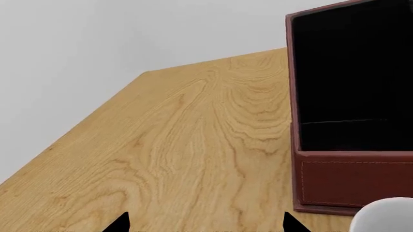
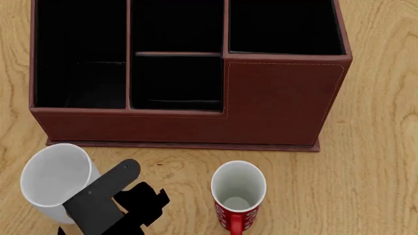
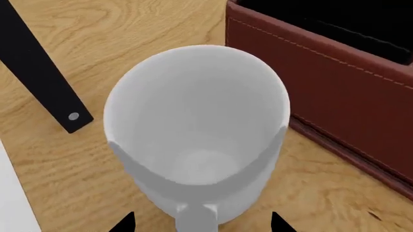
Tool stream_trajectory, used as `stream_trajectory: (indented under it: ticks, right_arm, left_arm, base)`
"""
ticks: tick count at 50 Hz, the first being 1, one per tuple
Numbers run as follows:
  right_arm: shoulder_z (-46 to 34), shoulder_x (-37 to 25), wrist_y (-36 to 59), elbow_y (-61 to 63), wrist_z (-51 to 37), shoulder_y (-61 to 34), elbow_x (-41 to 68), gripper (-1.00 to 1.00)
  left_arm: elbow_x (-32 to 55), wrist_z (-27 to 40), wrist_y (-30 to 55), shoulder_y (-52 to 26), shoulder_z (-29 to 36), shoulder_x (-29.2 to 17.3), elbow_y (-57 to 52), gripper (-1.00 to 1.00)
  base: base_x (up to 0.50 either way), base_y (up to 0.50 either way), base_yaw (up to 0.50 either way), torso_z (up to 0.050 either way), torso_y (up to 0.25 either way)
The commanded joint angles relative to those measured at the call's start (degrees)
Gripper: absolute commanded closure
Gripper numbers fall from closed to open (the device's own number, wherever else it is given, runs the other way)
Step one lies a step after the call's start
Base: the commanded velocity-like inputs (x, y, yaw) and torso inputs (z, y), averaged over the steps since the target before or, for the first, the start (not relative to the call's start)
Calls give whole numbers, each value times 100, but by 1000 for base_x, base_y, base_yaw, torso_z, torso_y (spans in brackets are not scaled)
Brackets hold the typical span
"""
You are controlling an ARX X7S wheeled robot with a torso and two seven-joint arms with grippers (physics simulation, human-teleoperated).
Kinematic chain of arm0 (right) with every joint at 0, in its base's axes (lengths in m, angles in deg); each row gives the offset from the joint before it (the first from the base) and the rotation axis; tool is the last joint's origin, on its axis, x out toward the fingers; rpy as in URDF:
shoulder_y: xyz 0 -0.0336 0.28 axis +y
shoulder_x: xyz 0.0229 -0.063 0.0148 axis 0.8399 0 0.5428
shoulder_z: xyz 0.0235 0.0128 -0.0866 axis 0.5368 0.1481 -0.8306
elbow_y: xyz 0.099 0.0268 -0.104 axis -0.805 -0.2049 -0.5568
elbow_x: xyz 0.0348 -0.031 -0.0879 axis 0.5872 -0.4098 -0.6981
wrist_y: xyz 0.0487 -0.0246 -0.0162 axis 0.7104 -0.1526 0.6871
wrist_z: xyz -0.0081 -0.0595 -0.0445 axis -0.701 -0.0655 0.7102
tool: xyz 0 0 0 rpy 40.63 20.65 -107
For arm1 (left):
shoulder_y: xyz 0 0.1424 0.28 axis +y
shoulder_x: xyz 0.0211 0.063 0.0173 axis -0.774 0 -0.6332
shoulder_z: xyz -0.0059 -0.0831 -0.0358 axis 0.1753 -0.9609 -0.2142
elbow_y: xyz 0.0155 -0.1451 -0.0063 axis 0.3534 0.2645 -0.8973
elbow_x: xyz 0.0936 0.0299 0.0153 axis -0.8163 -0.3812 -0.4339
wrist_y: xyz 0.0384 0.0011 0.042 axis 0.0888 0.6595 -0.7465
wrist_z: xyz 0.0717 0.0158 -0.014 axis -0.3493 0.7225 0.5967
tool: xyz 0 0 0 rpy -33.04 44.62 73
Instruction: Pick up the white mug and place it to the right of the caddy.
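Observation:
The white mug [image 2: 54,182] stands upright on the wooden table just in front of the caddy's [image 2: 281,103] left front corner. In the right wrist view the mug [image 3: 197,121] fills the middle and its handle [image 3: 193,220] points at the camera. My right gripper [image 3: 201,223] is open, with one jaw tip on each side of the handle. Its black body [image 2: 107,200] shows in the head view at the mug's right side and hides the handle there. My left gripper [image 1: 206,223] is open and empty over bare table, left of the mug [image 1: 387,212].
A red mug with white swirls [image 2: 238,196] stands in front of the caddy's taller right section. A black gripper part with a rivet [image 3: 45,82] shows beside the white mug. The table's left edge [image 1: 71,128] is close. Bare table [image 2: 379,161] lies right of the caddy.

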Motion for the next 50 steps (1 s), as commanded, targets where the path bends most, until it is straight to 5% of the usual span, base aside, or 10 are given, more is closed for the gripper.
stream_trajectory:
  ticks: [1,9,10,50]
  right_arm:
    - [-71,28,-271,-392,110,-43,95,-100]
    - [-106,15,-507,-612,131,19,138,-100]
    - [-89,9,-534,-595,106,37,148,100]
    - [773,-417,1821,2442,-1627,-470,1410,100]
  left_arm:
    - [9,18,-100,79,-1,-2,46,-100]
    - [13,23,-218,147,6,1,122,-100]
    - [16,23,-224,153,4,0,123,-100]
    - [96,112,-153,122,80,-43,15,-100]
  base:
    - [0,0,0,0,0]
    - [0,0,0,0,0]
    - [0,0,0,0,0]
    - [0,0,0,0,0]
